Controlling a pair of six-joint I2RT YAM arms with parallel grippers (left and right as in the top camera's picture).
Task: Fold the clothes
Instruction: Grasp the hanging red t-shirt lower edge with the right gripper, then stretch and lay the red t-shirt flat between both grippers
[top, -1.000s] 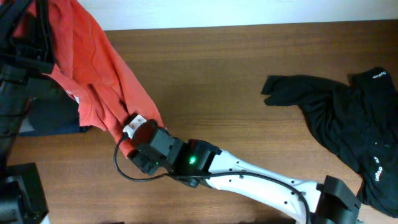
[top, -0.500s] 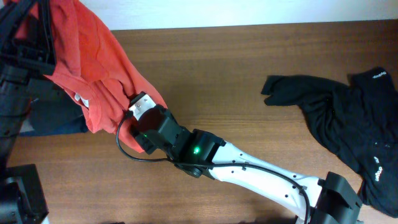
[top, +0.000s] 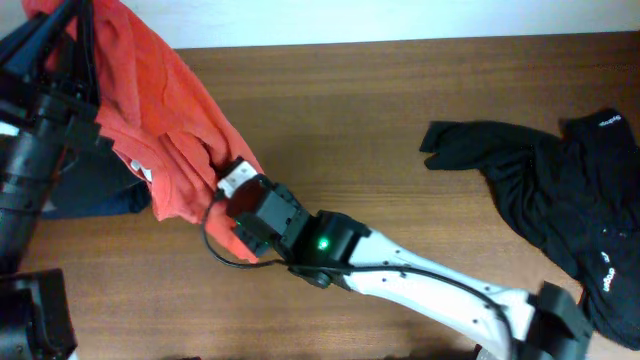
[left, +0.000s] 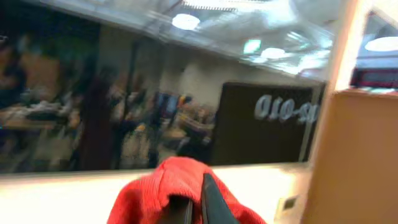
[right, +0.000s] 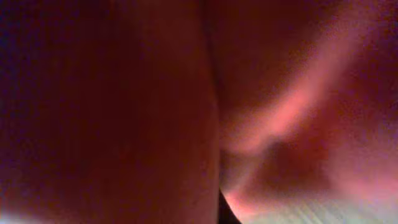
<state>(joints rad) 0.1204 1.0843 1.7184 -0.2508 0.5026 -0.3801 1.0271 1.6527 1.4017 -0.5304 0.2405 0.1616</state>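
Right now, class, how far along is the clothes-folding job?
Done: a stack of dark clothes at the left looks folded. In hand: the orange-red short-sleeved fabric T-shirt hangs from the left end effector, with the right end effector shut on its lower edge. Remaining: the crumpled black fabric shirt lies untouched on the brown wooden table.

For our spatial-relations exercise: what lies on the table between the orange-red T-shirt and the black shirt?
Bare wooden table in the overhead view, between the orange-red T-shirt and the black shirt. The right arm crosses lower in that picture, nothing else.
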